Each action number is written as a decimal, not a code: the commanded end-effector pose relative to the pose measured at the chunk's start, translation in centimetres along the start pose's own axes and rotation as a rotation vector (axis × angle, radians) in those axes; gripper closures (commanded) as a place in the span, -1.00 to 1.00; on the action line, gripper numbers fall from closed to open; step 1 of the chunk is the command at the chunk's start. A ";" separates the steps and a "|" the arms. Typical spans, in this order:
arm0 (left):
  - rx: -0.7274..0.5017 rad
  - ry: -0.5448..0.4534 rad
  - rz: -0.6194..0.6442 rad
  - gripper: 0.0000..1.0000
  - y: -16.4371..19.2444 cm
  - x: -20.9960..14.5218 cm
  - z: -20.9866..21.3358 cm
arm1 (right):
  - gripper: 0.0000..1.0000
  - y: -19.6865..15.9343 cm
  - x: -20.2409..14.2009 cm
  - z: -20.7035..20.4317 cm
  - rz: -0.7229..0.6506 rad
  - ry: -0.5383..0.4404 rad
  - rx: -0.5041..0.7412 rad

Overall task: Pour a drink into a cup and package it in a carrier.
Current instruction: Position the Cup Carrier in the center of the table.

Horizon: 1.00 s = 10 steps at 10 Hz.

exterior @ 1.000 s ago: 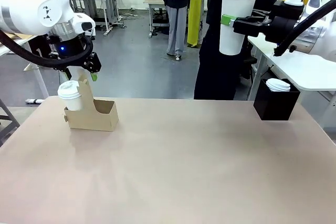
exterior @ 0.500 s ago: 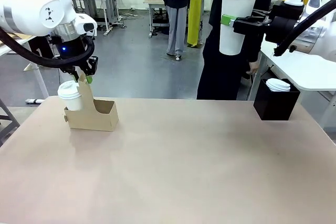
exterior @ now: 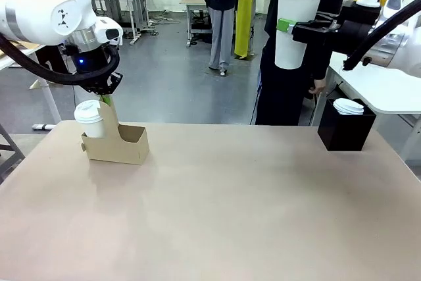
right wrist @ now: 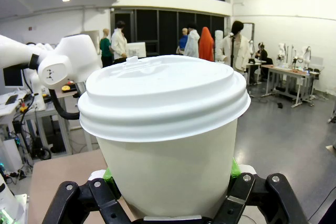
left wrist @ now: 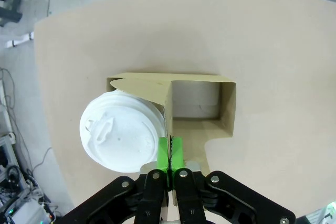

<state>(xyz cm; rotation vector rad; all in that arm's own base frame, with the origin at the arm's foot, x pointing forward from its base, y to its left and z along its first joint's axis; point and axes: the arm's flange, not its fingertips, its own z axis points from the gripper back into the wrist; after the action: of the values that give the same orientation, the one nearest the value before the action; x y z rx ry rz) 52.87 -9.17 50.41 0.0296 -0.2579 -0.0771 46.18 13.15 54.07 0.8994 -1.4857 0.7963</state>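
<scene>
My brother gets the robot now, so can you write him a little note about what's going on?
Left gripper: shut on the carrier's upright handle panel; the carrier stands at the table's far left.
Right gripper: shut on a lidded cup, held high over the right side.
Done: a second lidded cup sits in one carrier hole.
Left: the held cup probably goes into the empty hole.

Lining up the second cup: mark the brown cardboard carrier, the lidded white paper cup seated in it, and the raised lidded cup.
Brown cardboard carrier (exterior: 117, 153), front view, front wall.
Seated lidded white paper cup (left wrist: 121, 137), left wrist view, lid centre.
Raised lidded white paper cup (exterior: 297, 45), front view, side wall.
</scene>
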 end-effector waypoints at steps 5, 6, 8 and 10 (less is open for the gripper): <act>0.001 0.001 0.000 0.96 0.1 0.0 -0.1 | -0.61 0.2 0.3 -0.1 0.020 -0.005 -0.002; -0.016 -0.037 0.007 0.96 0.4 -0.9 1.1 | -0.61 0.2 0.3 -0.1 0.020 -0.005 -0.002; -0.027 -0.100 0.072 0.96 -0.6 -2.5 5.1 | -0.61 0.2 0.3 -0.1 0.020 -0.005 -0.002; -0.045 -0.109 0.115 0.96 -4.2 -4.4 9.6 | -0.61 0.2 0.3 -0.1 0.020 -0.005 -0.002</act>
<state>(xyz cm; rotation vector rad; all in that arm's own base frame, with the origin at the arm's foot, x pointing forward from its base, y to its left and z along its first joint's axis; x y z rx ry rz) 48.06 -11.20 57.73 -0.0151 -0.3698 -0.0131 46.17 13.15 54.08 0.8992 -1.4859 0.7967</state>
